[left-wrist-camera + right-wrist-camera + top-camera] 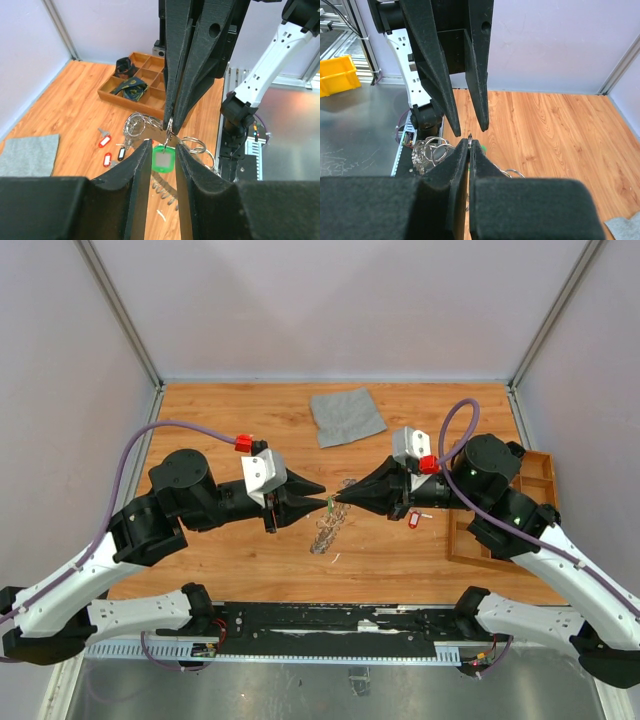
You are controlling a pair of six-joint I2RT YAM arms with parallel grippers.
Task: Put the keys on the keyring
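The right gripper point(470, 142) has its jaws closed on the small silver metal key with a green oblong plastic tag point(162, 159). The left gripper point(163, 145) has its jaws open, flanking the tag. Beneath them, the large silvery spiky-rimmed metal keyring point(326, 528) hangs in the air.

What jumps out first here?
Two arms meet tip to tip over mid-table. The right pincer pinches a thin metal loop, while the left pincer flanks a green-tagged key. Beneath them hangs the keyring, a silvery tangle.
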